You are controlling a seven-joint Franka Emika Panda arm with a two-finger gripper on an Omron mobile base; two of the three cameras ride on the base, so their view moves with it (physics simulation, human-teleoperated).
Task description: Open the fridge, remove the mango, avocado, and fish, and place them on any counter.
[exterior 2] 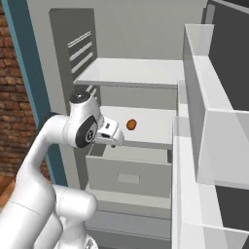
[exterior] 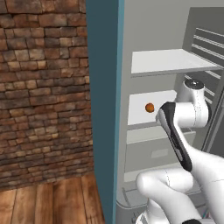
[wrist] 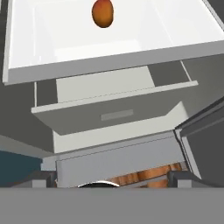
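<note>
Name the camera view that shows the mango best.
The hand view: the mango appears largest there, lying on the white shelf above the grey drawer. Both base views show it as a small orange dot on that shelf.

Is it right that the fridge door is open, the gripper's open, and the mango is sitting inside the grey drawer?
Not quite. The mango lies on the white shelf above the grey drawer, not in it, as the right base view shows. The fridge door is open, and the gripper is open.
</note>
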